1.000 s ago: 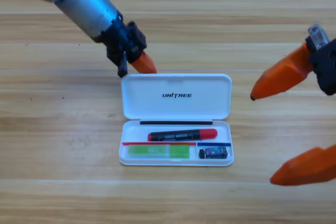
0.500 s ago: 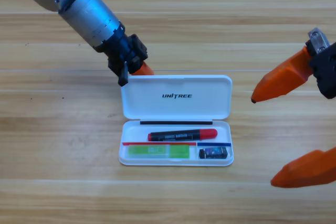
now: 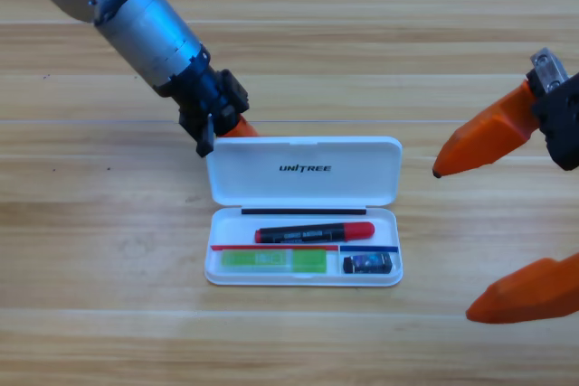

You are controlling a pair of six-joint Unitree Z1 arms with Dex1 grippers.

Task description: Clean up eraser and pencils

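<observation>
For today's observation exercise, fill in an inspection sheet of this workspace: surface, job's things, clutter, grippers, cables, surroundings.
Surface: wooden table, planked.
Job's things: open white case; red-and-black pencil, green-and-white pencil and eraser lie inside its tray.
Clutter: nothing seen.
Grippers: left gripper at the lid's upper left corner, its tip behind the lid edge; right gripper waits at the right edge, fingers spread wide.
Cables: a thin dark one by the left arm, at the top left corner.
Surroundings: nothing seen beyond the table.

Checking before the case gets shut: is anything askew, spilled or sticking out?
Nothing stands out. The red-and-black pencil, green pencil and eraser lie flat inside the white case. The left gripper sits behind the raised lid; the right gripper waits, jaws open.
</observation>
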